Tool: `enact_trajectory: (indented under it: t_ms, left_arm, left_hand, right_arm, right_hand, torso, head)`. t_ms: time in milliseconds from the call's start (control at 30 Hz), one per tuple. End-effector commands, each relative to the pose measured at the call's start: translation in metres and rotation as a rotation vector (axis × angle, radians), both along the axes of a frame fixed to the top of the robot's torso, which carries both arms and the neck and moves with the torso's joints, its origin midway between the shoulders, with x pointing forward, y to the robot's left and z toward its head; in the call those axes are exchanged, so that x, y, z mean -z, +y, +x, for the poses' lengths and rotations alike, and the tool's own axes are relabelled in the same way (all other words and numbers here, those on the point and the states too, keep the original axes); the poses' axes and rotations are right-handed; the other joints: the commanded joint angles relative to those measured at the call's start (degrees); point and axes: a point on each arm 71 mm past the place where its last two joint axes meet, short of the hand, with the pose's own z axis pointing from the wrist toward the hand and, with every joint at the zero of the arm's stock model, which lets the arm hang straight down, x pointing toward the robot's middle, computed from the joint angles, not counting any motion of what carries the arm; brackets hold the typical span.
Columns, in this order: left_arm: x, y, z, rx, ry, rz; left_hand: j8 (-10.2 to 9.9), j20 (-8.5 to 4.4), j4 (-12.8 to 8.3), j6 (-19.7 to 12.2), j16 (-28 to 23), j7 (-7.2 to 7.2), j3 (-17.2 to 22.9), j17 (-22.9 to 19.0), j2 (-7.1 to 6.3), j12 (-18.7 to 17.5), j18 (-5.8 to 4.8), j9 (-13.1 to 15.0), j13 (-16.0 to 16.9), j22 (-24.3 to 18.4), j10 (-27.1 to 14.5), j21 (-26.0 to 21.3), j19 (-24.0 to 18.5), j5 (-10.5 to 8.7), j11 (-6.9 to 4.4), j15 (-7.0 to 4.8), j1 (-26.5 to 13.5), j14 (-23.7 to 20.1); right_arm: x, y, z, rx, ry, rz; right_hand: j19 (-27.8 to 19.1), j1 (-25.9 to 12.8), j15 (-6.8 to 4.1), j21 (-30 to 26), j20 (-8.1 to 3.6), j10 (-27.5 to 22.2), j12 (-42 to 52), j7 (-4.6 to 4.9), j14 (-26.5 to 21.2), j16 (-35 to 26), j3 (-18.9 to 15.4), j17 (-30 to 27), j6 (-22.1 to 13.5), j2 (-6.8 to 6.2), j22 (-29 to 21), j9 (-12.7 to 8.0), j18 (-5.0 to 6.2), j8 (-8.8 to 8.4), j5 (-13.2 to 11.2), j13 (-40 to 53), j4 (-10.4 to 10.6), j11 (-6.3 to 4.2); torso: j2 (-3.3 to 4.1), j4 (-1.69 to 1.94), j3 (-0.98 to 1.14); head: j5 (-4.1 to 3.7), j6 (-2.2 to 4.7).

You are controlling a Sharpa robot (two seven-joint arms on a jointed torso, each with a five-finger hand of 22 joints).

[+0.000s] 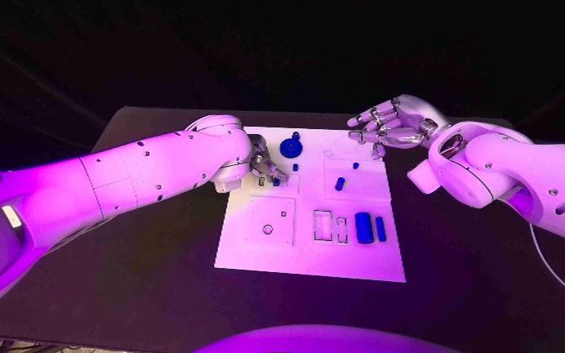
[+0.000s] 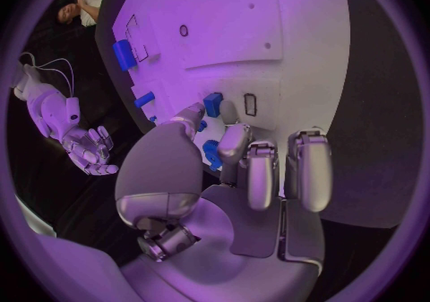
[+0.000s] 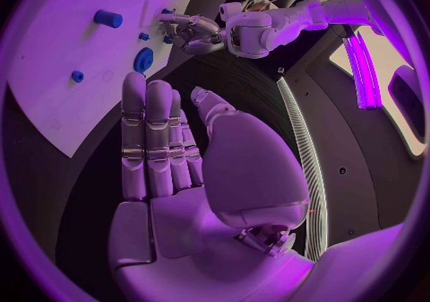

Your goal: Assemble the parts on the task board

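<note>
The white task board [image 1: 309, 251] lies mid-table. My left hand [image 1: 261, 169] is low over its far left part and holds nothing. A blue block [image 2: 212, 104] stands just past the fingertips, beside a small rectangular slot [image 2: 250, 104]. A blue gear [image 1: 291, 147] sits at the board's far edge. Small blue pieces [image 1: 340, 183] lie mid-board, and a blue cylinder [image 1: 364, 228] and a blue bar [image 1: 380, 228] lie nearer the front right. My right hand [image 1: 389, 124] hovers past the far right corner, fingers spread, holding nothing.
Rectangular recesses [image 1: 322, 225] and a square plate with a round hole [image 1: 269, 222] take up the board's near half. Black table [image 1: 141, 279] surrounds the board on all sides. My right forearm [image 1: 482, 165] lies along the board's right side.
</note>
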Motion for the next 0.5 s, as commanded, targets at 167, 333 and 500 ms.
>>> enact_trajectory:
  t_ms: [167, 333, 500]
  left_arm:
    - [0.006, 0.003, -0.005, -0.009, 0.031, 0.004]
    - [-0.003, 0.006, -0.005, -0.018, 0.014, -0.018]
    - [-0.021, 0.01, -0.003, -0.022, 0.014, -0.05]
  left_hand:
    - [0.17, -0.37, 2.27, 0.18, 0.14, 0.09, -4.15, 15.06, 1.31, 0.22, -0.73, 0.28, 0.0, 9.37, 0.03, 0.23, 3.2, -3.82, -0.38, -0.37, 0.8, 5.93]
    - [0.23, -0.38, 3.34, 0.16, 0.14, 0.08, -5.88, 15.06, 1.71, 0.21, -0.71, 0.37, -0.09, 9.3, 0.01, 0.15, 3.16, -4.74, -0.38, -0.38, 1.03, 5.93]
    - [-0.3, -0.3, 3.55, -0.83, 0.14, 0.42, -7.42, 15.06, 1.95, -0.53, -0.42, 0.26, -0.98, 8.2, -0.68, -0.69, 2.59, -4.8, -0.14, -0.24, 1.67, 5.93]
  right_arm:
    - [0.001, 0.001, 0.0, -0.02, -0.008, -0.007]
    - [0.001, 0.001, 0.0, -0.019, -0.006, -0.007]
    - [0.002, 0.0, 0.0, -0.017, -0.005, -0.007]
  right_hand:
    - [0.33, -0.59, 0.14, -0.32, 0.24, -0.21, 0.11, -0.03, -0.48, -0.45, -0.34, -0.05, -0.39, 0.03, -0.1, 0.05, 0.32, -0.23, -0.34, -0.08, 0.07, 0.35]
    - [0.34, -0.69, 0.15, -0.38, 0.25, -0.24, 0.12, -0.03, -0.52, -0.6, -0.41, -0.13, -0.41, 0.04, -0.14, 0.05, 0.32, -0.23, -0.4, -0.1, 0.13, 0.36]
    - [0.34, -0.71, 0.16, -0.39, 0.26, -0.25, 0.12, -0.03, -0.52, -0.63, -0.42, -0.14, -0.41, 0.04, -0.15, 0.05, 0.32, -0.23, -0.4, -0.11, 0.14, 0.36]
  torso:
    - [0.01, 0.02, -0.01]
    - [-0.05, 0.0, 0.05]
    - [-0.01, -0.04, 0.07]
  head:
    - [0.04, -0.03]
    - [0.12, 0.03]
    - [0.22, 0.33]
